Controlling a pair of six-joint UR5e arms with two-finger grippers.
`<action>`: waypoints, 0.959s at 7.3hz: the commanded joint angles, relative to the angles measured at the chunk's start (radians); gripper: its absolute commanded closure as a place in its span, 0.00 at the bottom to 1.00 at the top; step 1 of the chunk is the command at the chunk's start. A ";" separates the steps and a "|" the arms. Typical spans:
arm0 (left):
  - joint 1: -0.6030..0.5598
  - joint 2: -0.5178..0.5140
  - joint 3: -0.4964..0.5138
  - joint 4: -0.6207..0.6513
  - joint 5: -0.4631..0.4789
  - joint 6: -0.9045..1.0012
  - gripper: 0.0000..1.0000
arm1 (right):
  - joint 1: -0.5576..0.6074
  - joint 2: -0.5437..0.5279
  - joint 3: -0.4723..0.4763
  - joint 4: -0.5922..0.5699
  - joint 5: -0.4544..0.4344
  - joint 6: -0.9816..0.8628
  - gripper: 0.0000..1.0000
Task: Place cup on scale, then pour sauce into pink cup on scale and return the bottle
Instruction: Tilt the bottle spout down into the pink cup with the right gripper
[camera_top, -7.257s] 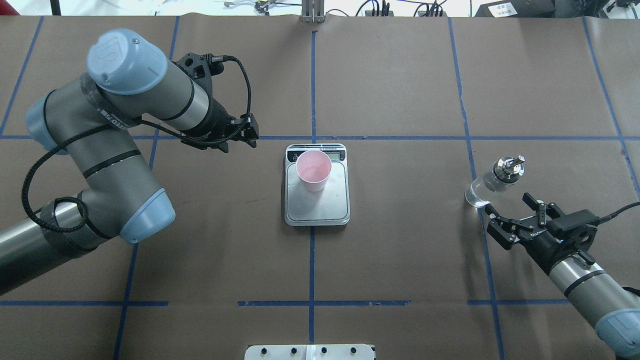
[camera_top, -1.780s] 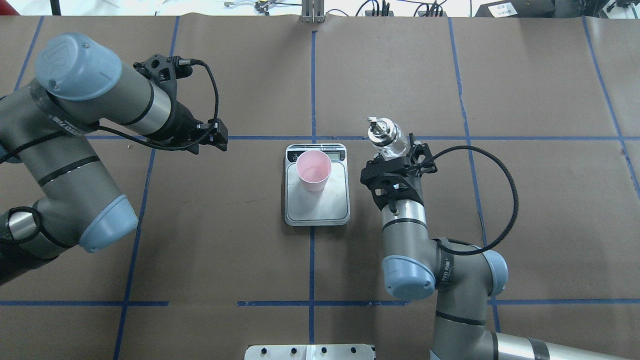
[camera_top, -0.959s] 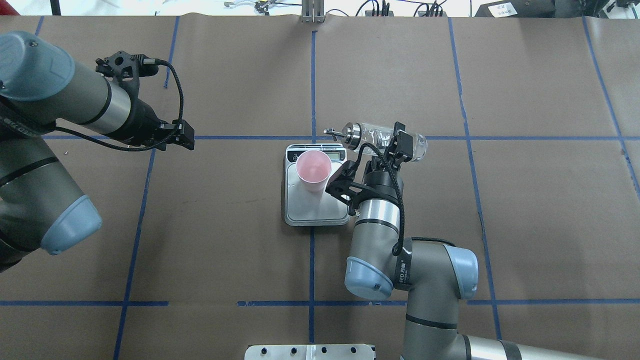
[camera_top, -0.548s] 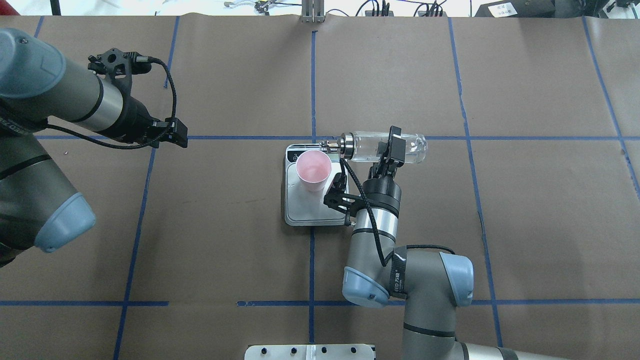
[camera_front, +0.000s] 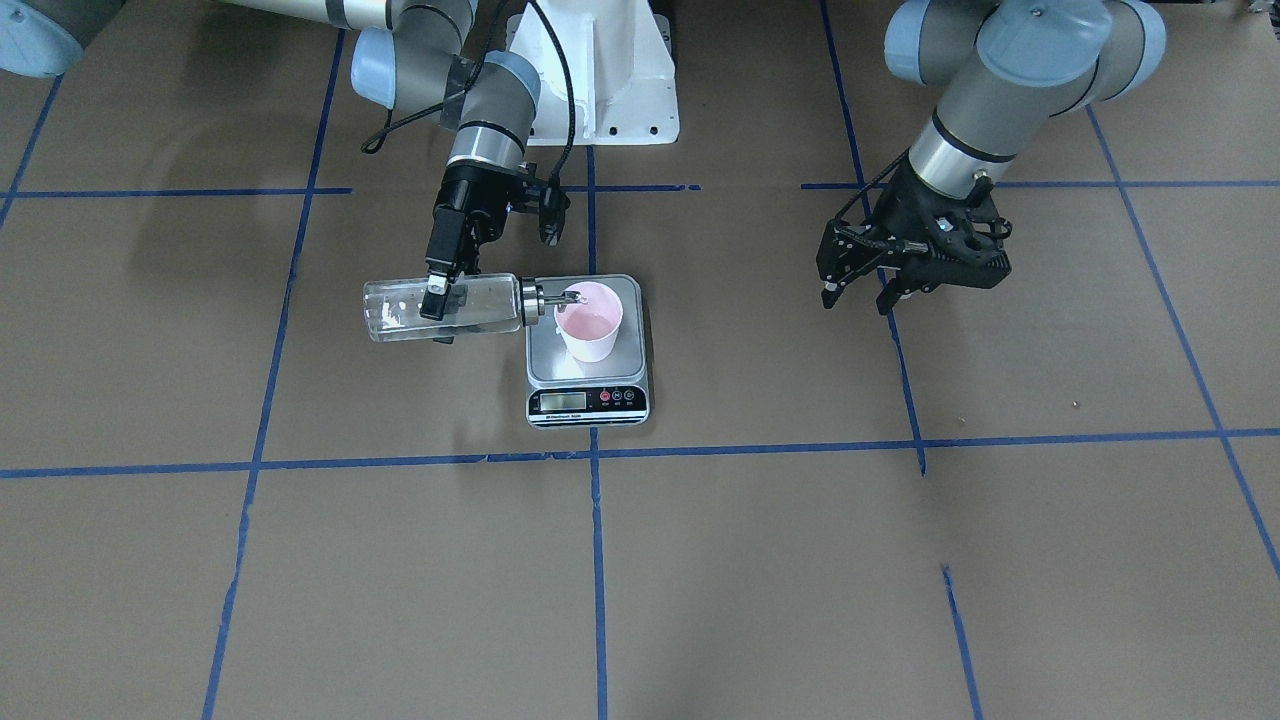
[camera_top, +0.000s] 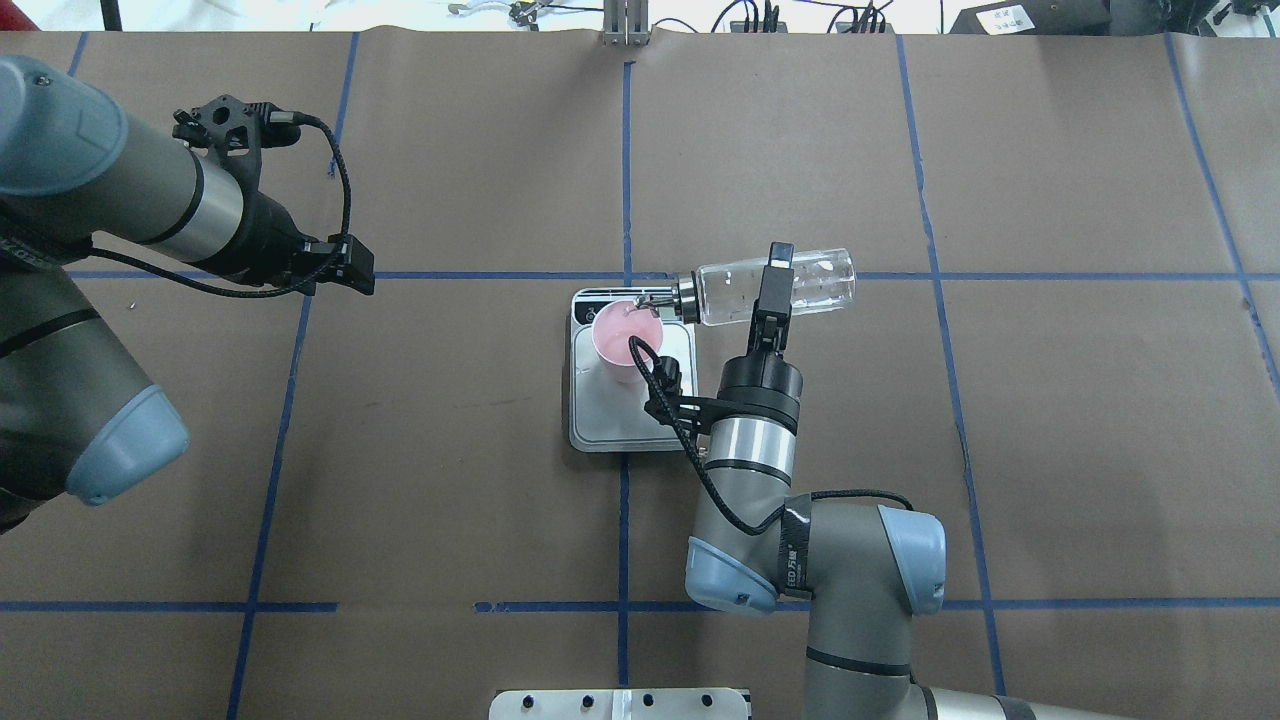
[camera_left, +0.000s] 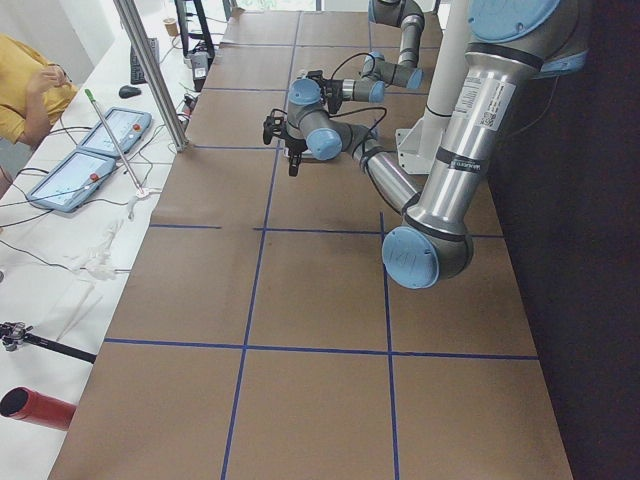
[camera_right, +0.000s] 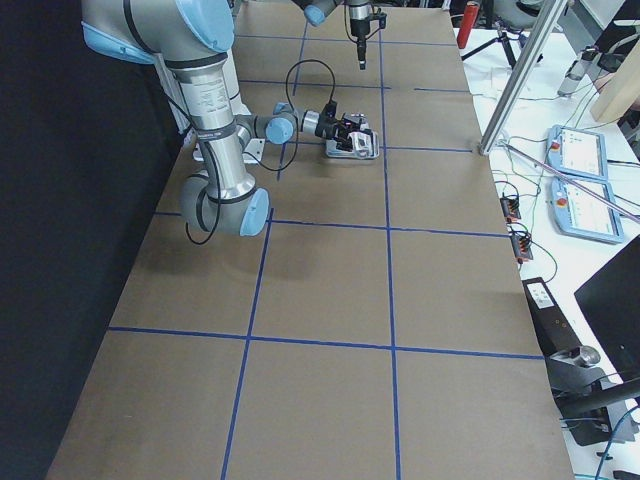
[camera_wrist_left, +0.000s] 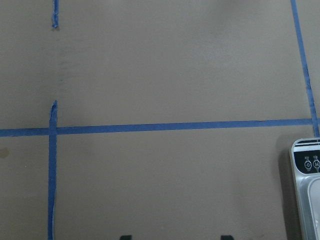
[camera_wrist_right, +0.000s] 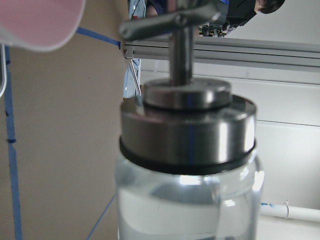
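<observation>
The pink cup (camera_top: 622, 340) (camera_front: 590, 328) stands upright on the steel scale (camera_top: 640, 425) (camera_front: 588, 401). My right gripper (camera_top: 771, 287) (camera_front: 434, 297) is shut on the clear glass bottle (camera_top: 822, 283) (camera_front: 485, 304), which lies about level, slightly spout-down. Its metal spout (camera_top: 648, 298) reaches over the cup's rim. Clear sauce (camera_wrist_right: 185, 212) shows behind the metal cap (camera_wrist_right: 187, 135), with the cup (camera_wrist_right: 40, 22) at the upper left. My left gripper (camera_top: 352, 272) (camera_front: 858, 296) hangs open and empty, far to the scale's left.
The robot's white base plate (camera_front: 600, 90) sits behind the scale. Blue tape lines (camera_top: 625, 180) cross the brown table cover. The scale's corner (camera_wrist_left: 307, 200) shows at the left wrist view's right edge. A person (camera_left: 30, 85) and tablets (camera_left: 90, 155) are beyond the table's far side.
The right gripper has picked up the bottle, tipped it and brought its spout over the cup's rim. The left arm has moved farther from the scale.
</observation>
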 joint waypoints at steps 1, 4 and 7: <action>0.000 0.000 0.002 0.001 0.000 0.000 0.32 | 0.002 0.000 0.005 0.000 -0.036 -0.170 1.00; 0.001 0.000 0.004 0.001 -0.002 0.000 0.32 | 0.005 0.000 0.008 0.000 -0.070 -0.291 1.00; 0.003 0.000 0.007 0.000 -0.002 0.000 0.31 | 0.009 -0.003 0.010 0.000 -0.077 -0.296 1.00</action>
